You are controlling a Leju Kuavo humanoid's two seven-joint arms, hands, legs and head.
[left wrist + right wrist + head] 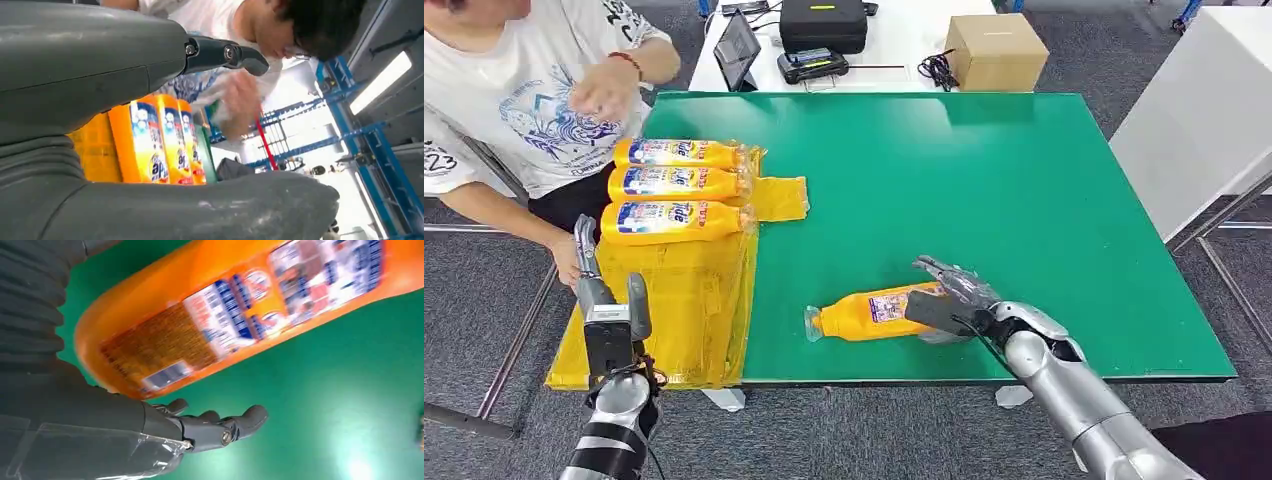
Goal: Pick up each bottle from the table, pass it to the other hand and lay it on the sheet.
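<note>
Head view is bright and even, lit from above; soft sheen lies on the green bench [1024, 200] toward its far edge; shadows are faint; left wrist view is backlit by a ceiling light strip [380, 82], washed out there; right wrist view blurs the bottle label [280, 295]; a pale glare spot marks the bench.
</note>
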